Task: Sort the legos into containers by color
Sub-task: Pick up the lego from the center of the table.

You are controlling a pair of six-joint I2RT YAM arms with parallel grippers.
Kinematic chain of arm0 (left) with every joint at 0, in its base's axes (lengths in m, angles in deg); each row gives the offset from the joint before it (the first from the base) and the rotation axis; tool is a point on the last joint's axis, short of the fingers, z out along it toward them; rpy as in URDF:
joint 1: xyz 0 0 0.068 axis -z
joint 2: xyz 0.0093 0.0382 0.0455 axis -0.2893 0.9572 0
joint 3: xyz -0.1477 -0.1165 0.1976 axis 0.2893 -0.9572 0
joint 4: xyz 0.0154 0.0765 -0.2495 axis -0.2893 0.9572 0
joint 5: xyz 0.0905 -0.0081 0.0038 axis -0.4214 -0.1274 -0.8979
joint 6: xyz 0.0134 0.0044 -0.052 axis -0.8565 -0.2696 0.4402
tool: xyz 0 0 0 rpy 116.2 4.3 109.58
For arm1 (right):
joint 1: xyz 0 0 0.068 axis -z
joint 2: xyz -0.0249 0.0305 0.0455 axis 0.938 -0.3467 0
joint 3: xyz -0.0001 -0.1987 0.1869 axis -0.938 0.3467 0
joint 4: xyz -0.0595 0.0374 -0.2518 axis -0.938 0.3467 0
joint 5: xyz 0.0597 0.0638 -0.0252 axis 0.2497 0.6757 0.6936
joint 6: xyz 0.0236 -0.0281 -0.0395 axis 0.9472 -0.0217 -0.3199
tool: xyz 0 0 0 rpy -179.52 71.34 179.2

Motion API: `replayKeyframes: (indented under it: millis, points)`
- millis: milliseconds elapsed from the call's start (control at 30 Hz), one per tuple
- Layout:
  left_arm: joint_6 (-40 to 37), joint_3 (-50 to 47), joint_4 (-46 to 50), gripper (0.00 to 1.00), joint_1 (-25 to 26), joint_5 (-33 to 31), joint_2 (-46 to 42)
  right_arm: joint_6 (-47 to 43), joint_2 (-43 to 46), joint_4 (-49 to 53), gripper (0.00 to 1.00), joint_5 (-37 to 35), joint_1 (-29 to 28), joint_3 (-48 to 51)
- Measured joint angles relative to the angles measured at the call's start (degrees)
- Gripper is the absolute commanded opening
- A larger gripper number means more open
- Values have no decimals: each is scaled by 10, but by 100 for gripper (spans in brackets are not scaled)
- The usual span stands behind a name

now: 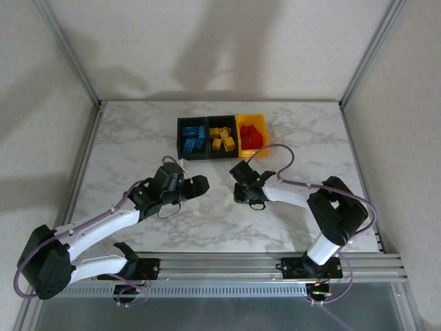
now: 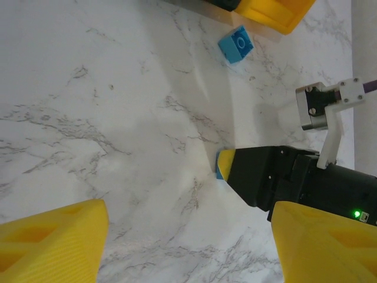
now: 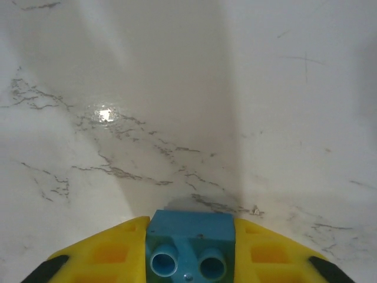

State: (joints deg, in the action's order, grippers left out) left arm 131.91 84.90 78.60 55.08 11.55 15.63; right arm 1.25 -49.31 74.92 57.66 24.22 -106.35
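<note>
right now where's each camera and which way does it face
top external: above and behind both arms, looking down on table and containers
left wrist: looks down past the open left gripper at a loose blue lego and the right gripper
right wrist: low, facing the table, right gripper shut on the held blue lego
shared: both wrist views show the held blue lego

The table (image 1: 138, 138) is patterned as white marble with grey veins. On it blue bricks (image 1: 193, 143) and yellow bricks (image 1: 224, 140) are set against two black bins (image 1: 178, 138), and red bricks (image 1: 252, 138) against a yellow-orange bin (image 1: 266, 129). A blue brick (image 3: 189, 242) is flanked by the yellow fingers (image 3: 112, 253) of the right gripper (image 3: 189, 230), and a loose blue brick (image 2: 235, 44) is seen beyond the equally yellow left gripper (image 2: 191, 206).
</note>
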Motion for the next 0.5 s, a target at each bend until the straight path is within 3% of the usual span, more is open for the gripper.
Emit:
replayKeyframes:
  millis: [500]
  points:
    - [43, -38, 61, 73, -87, -54, -98, -58, -18, 42, 22, -3, -5, -183]
